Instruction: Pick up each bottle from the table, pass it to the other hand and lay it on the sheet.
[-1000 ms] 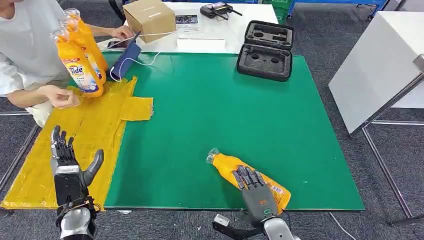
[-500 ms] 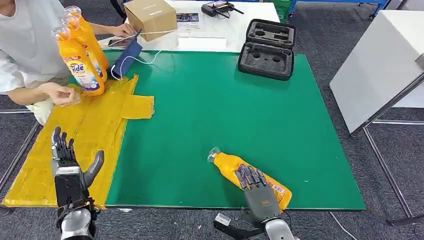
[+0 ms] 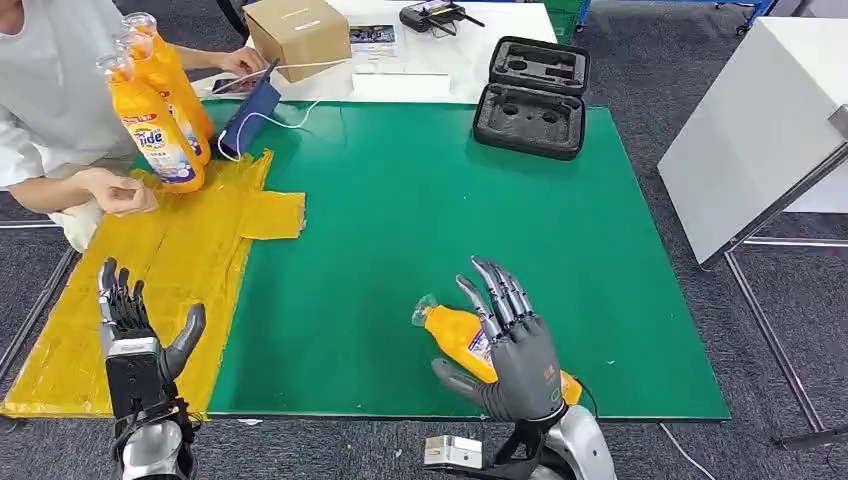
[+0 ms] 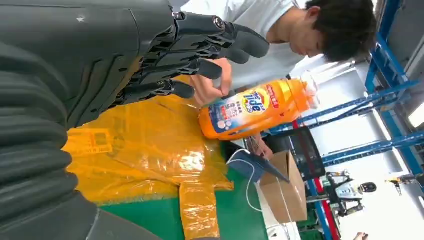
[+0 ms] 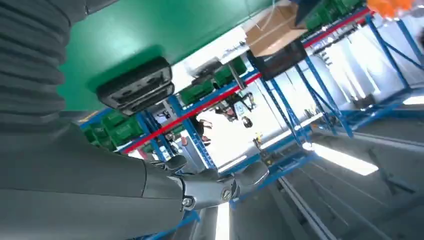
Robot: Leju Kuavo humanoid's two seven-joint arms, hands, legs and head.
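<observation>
An orange bottle [image 3: 452,330] with a clear cap lies on its side on the green mat [image 3: 420,220] near the front edge. My right hand [image 3: 515,350] is raised just over its lower half, fingers spread and pointing up, thumb out to the side, gripping nothing. My left hand [image 3: 135,340] stands open above the near end of the yellow sheet [image 3: 180,260]; the left wrist view shows its fingers [image 4: 200,47] spread over the sheet [image 4: 150,150]. More orange Tide bottles [image 3: 155,130] stand upright at the sheet's far end by a person's hand [image 3: 120,192], one bottle [image 4: 255,107] seen close.
A black foam case [image 3: 532,98] lies open at the mat's far edge. Behind it a white table [image 3: 440,70] carries a cardboard box [image 3: 298,35], and a blue pouch [image 3: 250,118] stands on the mat's far left corner. A white panel [image 3: 750,130] slants at the right. The person sits at the far left.
My right hand has lifted from lying flat on the bottle and now has its fingers spread upward. The bottle and my left hand stay about where they were.
</observation>
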